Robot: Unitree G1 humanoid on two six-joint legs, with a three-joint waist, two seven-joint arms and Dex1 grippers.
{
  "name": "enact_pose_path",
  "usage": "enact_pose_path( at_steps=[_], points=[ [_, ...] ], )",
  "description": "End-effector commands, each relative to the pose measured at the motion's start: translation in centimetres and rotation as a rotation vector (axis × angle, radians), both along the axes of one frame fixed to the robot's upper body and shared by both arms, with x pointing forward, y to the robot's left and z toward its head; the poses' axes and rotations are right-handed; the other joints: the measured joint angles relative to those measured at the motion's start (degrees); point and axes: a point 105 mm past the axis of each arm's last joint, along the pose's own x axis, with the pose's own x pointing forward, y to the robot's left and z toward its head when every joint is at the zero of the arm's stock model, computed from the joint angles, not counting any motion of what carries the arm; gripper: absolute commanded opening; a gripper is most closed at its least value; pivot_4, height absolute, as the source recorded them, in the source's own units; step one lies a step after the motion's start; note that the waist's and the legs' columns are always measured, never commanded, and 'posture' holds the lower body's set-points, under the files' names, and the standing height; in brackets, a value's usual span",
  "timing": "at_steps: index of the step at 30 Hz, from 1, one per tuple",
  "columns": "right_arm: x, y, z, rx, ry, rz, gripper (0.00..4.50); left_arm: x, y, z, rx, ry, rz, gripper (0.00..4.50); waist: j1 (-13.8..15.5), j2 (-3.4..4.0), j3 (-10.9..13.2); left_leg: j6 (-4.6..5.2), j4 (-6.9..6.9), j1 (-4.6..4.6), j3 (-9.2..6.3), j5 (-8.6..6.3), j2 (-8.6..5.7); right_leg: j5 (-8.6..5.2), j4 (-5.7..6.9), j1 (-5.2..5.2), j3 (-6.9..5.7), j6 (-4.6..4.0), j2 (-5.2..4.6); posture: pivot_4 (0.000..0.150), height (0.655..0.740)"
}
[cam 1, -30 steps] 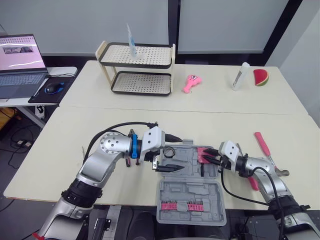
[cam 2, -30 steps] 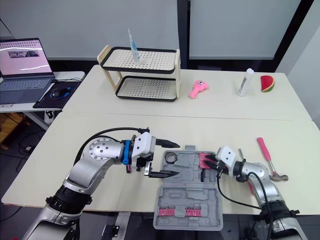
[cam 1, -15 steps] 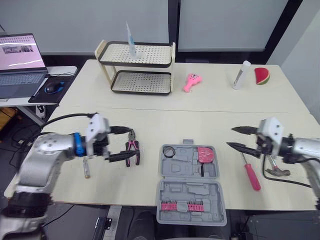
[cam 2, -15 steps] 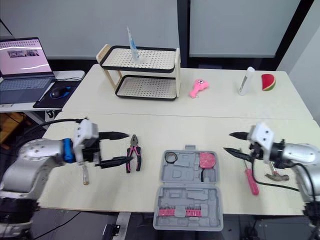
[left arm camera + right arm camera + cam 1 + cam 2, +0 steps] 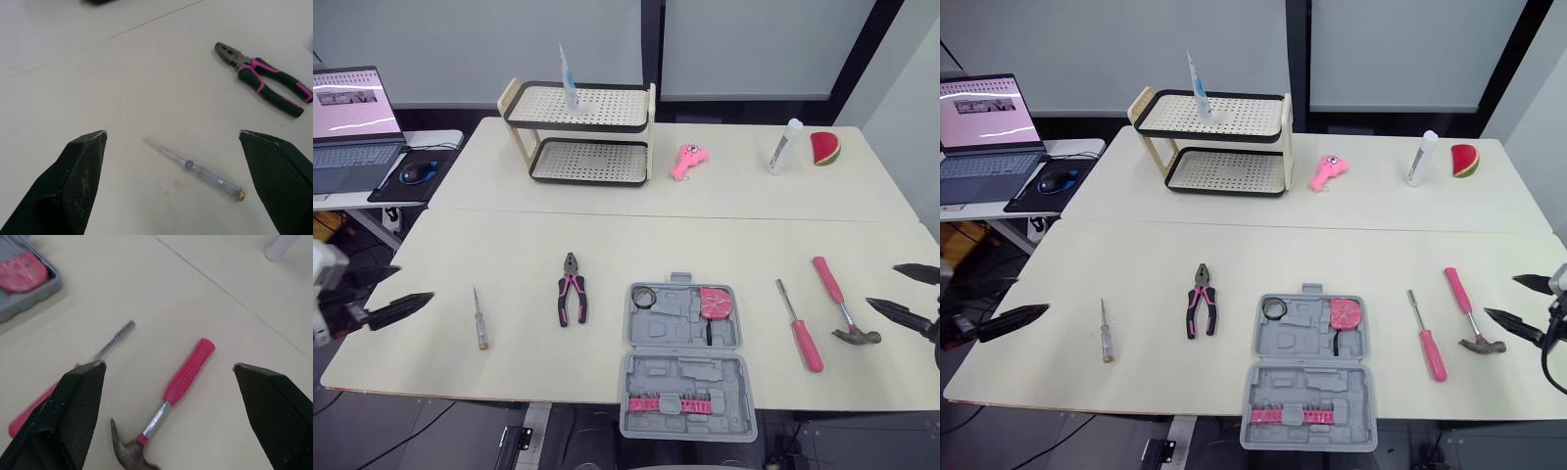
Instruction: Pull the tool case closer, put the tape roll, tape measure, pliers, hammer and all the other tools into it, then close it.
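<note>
Right pincer (image 5: 168,364) gapes wide, empty; its finger (image 5: 63,416) hides part of the screwdriver (image 5: 116,336) handle; the hammer (image 5: 187,370) lies just ahead.

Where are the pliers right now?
In the eye views the pliers lie on the table on the robot's left, between the open tool case and the slim screwdriver, touching neither.

On the far bench (image 5: 724,196), a two-tier perforated rack (image 5: 592,162) stands at the left with a white tube (image 5: 567,73) upright on its top shelf. To its right lie a pink toy (image 5: 686,162), a white bottle (image 5: 784,147) and a watermelon slice (image 5: 823,150). At far left are an open laptop (image 5: 352,127) and a mouse (image 5: 414,174).
</note>
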Motion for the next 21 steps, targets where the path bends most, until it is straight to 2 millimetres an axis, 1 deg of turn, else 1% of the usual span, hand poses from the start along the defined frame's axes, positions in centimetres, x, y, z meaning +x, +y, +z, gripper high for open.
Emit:
enact_pose_path(
  at_steps=[1, 4, 6, 10, 14, 15, 17, 18, 20, 21],
  points=[
    [-0.3, -1.9, 1.1, -0.03, -0.044, -0.051, 4.45, -0.8, 2.0, 0.7, 0.046, -0.02, 0.051, 4.5, -0.03, 0.0, 0.0, 0.0, -0.01, 0.01, 0.02, 0.0, 0.0, 0.0, 0.01, -0.01, 0.01, 0.0, 0.0, 0.15, 0.74],
    [-0.4, -2.7, 0.8, -0.031, -0.044, -0.081, 4.45, -1.0, 2.8, 0.3, 0.058, -0.013, 0.08, 4.5, -0.12, 0.0, 0.0, 0.0, -0.03, -0.01, 0.03, 0.0, 0.02, 0.0, 0.04, -0.05, 0.01, 0.0, 0.0, 0.15, 0.74],
    [-0.4, -3.0, 0.8, -0.032, -0.044, -0.088, 4.45, -1.1, 3.0, 0.1, 0.061, -0.01, 0.086, 4.5, -0.14, 0.0, 0.0, 0.0, -0.04, -0.01, 0.05, 0.0, 0.02, 0.0, 0.05, -0.07, 0.02, 0.0, -0.01, 0.15, 0.74],
    [-0.2, -2.9, 0.9, -0.029, -0.051, -0.083, 4.45, -1.0, 2.7, -0.2, 0.06, -0.006, 0.07, 4.5, -0.32, 0.0, -0.01, 0.0, -0.09, -0.01, 0.08, 0.0, 0.03, 0.0, 0.06, -0.1, 0.04, 0.0, -0.01, 0.15, 0.74],
    [0.7, -2.1, 1.2, -0.038, -0.072, -0.067, 4.45, -0.9, 2.2, -0.7, 0.056, 0.0, 0.062, 4.5, -0.72, 0.01, -0.01, -0.01, -0.15, 0.0, 0.08, 0.0, 0.04, 0.0, 0.07, -0.12, 0.05, 0.0, -0.02, 0.15, 0.74],
    [1.1, -1.5, 1.2, -0.034, -0.072, -0.045, 4.45, -0.9, 2.2, -0.9, 0.055, -0.002, 0.07, 4.5, -0.83, 0.01, -0.01, -0.01, -0.16, 0.0, 0.09, 0.0, 0.04, 0.0, 0.07, -0.13, 0.05, 0.0, -0.02, 0.15, 0.74],
    [1.9, 0.8, 1.4, -0.008, -0.07, 0.032, 4.45, -1.0, 2.3, -0.9, 0.037, -0.02, 0.099, 4.5, -1.04, 0.02, -0.01, -0.01, -0.2, -0.01, 0.11, 0.0, 0.06, 0.0, 0.07, -0.17, 0.06, 0.0, -0.05, 0.15, 0.74],
    [2.6, 2.4, 1.7, 0.019, -0.08, 0.076, 4.45, -1.2, 2.2, -1.0, 0.023, -0.028, 0.111, 4.5, -1.06, 0.03, -0.02, -0.01, -0.22, 0.0, 0.12, 0.0, 0.09, 0.0, 0.07, -0.18, 0.06, 0.0, -0.05, 0.15, 0.74],
    [4.1, 6.1, 2.5, 0.075, -0.114, 0.177, 4.45, -2.0, 1.6, -1.7, -0.006, -0.011, 0.12, 4.5, -1.48, 0.03, -0.02, -0.01, -0.25, 0.01, 0.11, 0.01, 0.16, 0.0, 0.09, -0.21, 0.04, 0.0, -0.04, 0.15, 0.74],
    [5.0, 8.9, 3.1, 0.104, -0.143, 0.258, 4.45, -2.9, 1.1, -2.5, -0.015, 0.012, 0.115, 4.5, -2.01, 0.01, -0.03, -0.01, -0.27, 0.02, 0.14, 0.01, 0.2, 0.0, 0.1, -0.24, 0.04, 0.0, -0.04, 0.15, 0.74]
  ],
)
